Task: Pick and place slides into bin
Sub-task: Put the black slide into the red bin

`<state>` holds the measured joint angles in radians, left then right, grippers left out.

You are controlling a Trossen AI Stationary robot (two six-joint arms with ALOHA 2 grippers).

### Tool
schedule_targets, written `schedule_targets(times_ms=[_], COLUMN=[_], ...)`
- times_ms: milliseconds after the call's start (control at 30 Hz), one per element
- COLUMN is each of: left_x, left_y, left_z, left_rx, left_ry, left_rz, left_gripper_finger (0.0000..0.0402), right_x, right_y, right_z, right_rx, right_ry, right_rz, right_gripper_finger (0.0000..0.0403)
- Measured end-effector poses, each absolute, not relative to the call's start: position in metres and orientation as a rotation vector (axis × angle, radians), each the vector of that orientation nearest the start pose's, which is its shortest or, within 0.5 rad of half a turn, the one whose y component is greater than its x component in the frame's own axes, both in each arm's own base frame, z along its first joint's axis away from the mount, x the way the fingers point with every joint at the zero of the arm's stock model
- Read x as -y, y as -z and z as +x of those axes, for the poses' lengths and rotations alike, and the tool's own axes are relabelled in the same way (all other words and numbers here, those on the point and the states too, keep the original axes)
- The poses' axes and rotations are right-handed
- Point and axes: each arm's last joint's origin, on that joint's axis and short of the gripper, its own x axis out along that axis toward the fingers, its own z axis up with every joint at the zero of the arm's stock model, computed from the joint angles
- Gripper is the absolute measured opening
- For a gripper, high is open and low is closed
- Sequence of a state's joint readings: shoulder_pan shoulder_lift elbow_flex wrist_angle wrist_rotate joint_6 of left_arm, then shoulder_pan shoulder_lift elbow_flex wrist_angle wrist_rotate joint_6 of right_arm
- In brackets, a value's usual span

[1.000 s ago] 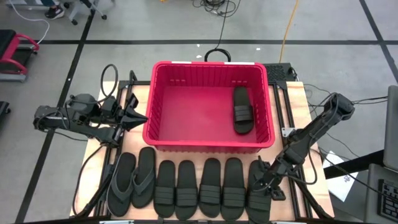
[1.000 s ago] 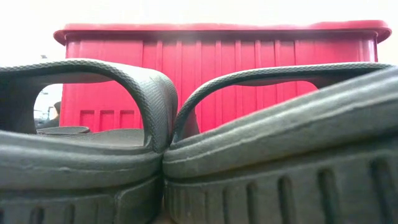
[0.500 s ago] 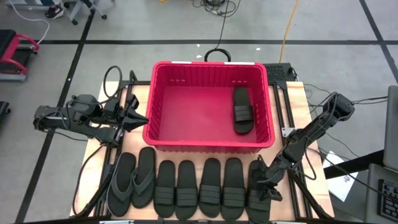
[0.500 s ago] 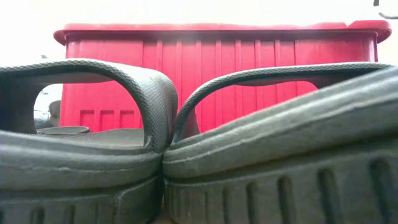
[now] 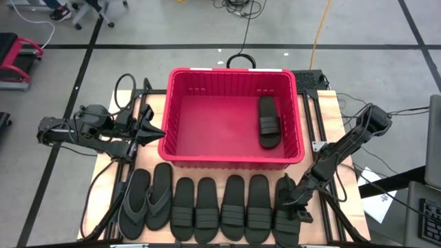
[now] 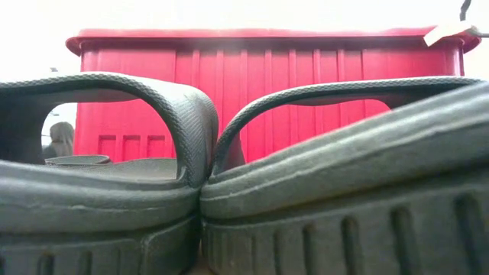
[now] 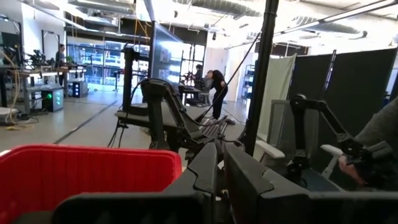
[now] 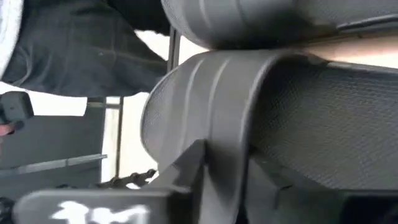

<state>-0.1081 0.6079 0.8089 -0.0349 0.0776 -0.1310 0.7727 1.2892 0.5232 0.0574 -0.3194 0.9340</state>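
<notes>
- Currently, item in hand: the rightmost slide (image 5: 288, 210) of the row at the table's near edge. Your right gripper (image 5: 295, 202) is down on it, and the right wrist view shows the fingers (image 8: 186, 171) pinched either side of the ribbed strap (image 8: 249, 106). Treat that as a narrow grip on the strap, not yet proven by a lift.
- Lift: raise straight up first. The neighbouring slide (image 5: 258, 198) lies just beside it, and a sideways pull may drag it along.
- Check: a strap hold lets the sole hang and swing, so move slowly until the swing settles.
- Destination: the bin (image 5: 231, 162) stands behind the row, mid-table. One slide (image 5: 269, 121) already lies inside, along the right wall. Carry high enough for the hanging sole to pass the thick near rim.
- Placement: let go over the bare floor left of the slide already inside, so the two do not stack.
- Left gripper (image 5: 153, 129): parked beside the bin's left wall, fingers together, holding nothing. Leave it there.
- Remaining stock: four more black slides and the flip-flop pair (image 5: 147, 200) at the row's left end.
</notes>
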Motion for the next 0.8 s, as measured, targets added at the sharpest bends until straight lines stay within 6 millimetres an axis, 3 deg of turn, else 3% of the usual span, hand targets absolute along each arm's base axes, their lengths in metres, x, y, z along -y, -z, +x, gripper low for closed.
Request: schedule_targets(times_ms=[100,533,800], left_x=[0.016,0.016,0.016], left_y=[-0.378,-0.378,-0.378], left_z=[0.126,0.126,0.126], left_rx=[0.154,0.154,0.154], left_ry=[0.196,0.196,0.196], left_rz=[-0.129,-0.128,-0.128], left_gripper_finger=[0.0033,0.0033,0.0033], right_x=[-0.173,-0.173,-0.184], right_y=[-0.172,-0.223,-0.249], right_z=[0.163,0.162,0.166], right_rx=[-1.129,-0.983,-0.971], right_ry=[-0.655,-0.79,-0.908], right_rz=[0.65,0.759,0.778], right_gripper_finger=[0.0011,0.0004,0.0003])
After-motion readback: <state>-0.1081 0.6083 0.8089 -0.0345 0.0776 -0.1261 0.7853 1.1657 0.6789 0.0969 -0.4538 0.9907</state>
